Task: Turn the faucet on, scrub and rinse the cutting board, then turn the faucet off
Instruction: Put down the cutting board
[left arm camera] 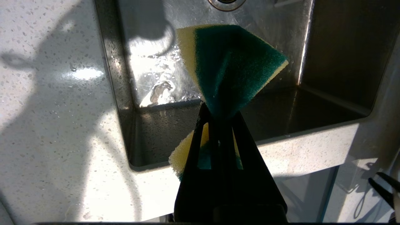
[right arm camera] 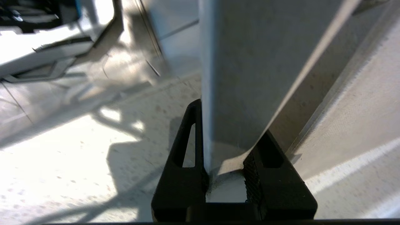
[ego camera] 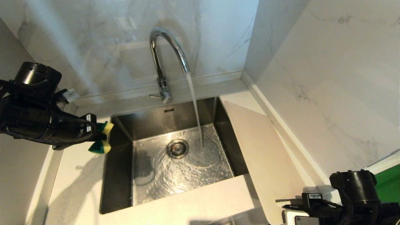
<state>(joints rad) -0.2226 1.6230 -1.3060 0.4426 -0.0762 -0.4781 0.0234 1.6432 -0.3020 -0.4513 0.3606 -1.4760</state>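
At the counter's near right corner, the right gripper [right arm camera: 225,175] clamps the board [ego camera: 265,150], which leans along the sink's [ego camera: 125,125] right edge. At its left edge, the left gripper [left arm camera: 220,120] pinches the sponge [left arm camera: 231,65]. Beyond, the faucet [ego camera: 164,50] runs; scrubbing likely comes next, needing board and sponge brought together.

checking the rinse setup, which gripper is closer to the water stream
Left. The left gripper, shut on the sponge, sits at the sink's left edge. The right gripper, holding the cutting board, is at the near right corner, farther from the water stream.

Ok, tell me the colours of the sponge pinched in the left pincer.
Dark green scouring face on yellow foam sponge; clearest in the left wrist view.
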